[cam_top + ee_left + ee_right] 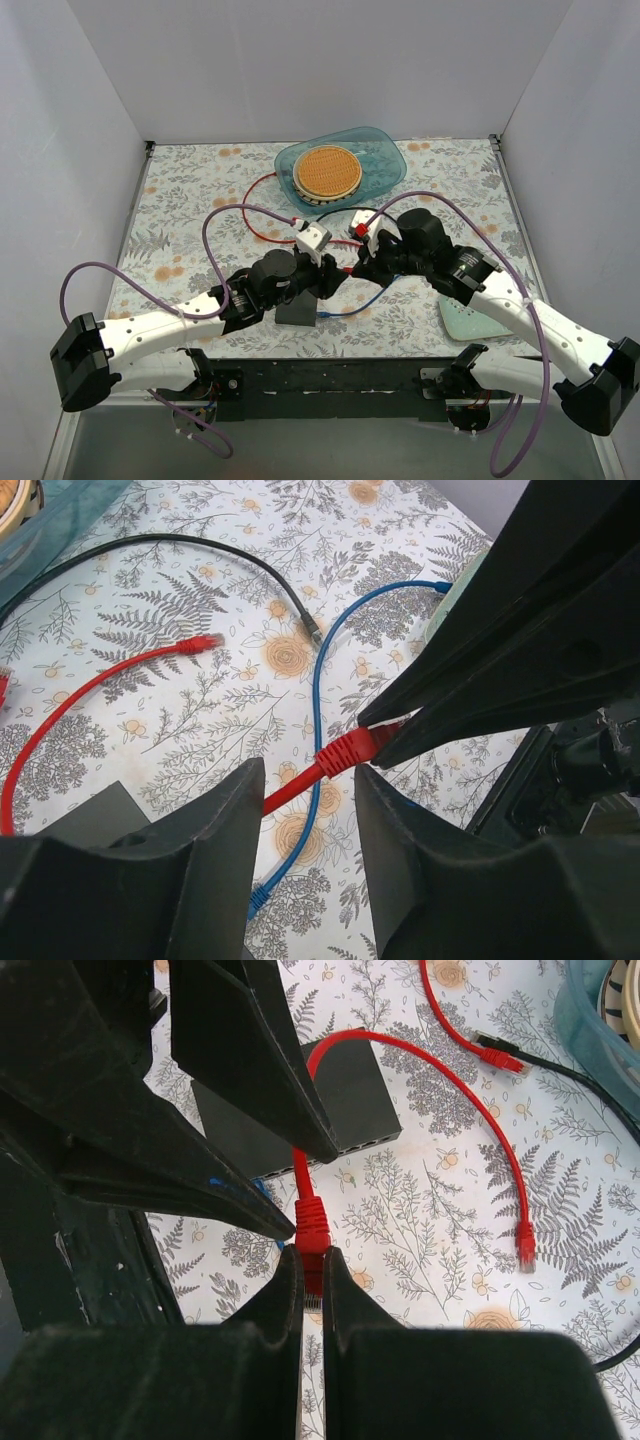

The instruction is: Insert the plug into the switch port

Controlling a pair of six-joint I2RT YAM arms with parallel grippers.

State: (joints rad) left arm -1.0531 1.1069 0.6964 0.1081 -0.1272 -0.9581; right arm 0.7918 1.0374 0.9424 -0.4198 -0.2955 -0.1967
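In the top external view, a table (pixel 180 200) covered with a flowered cloth is seen, and the two arms are brought together over its near middle. At the far side a teal tray (pixel 390 160) is placed, with a round woven disc (pixel 327 172) inside it. The switch (pixel 345 1100) is laid flat on the cloth near the front edge, beneath the left gripper (pixel 308 780); its row of ports is turned toward the right gripper (pixel 312 1260). A pale green pad (pixel 465 320) is partly hidden under the right arm. A blue cable (pixel 318 680) is plugged into the switch at one end, and a black cable (pixel 250 565) is spread loose on the cloth. The red plug (pixel 312 1225) is pinched firmly between the closed jaws of the right gripper, well above the switch and away from its ports. The jaws of the left gripper are held partly open on both sides of the red cable (pixel 440 1070); contact with it cannot be told.
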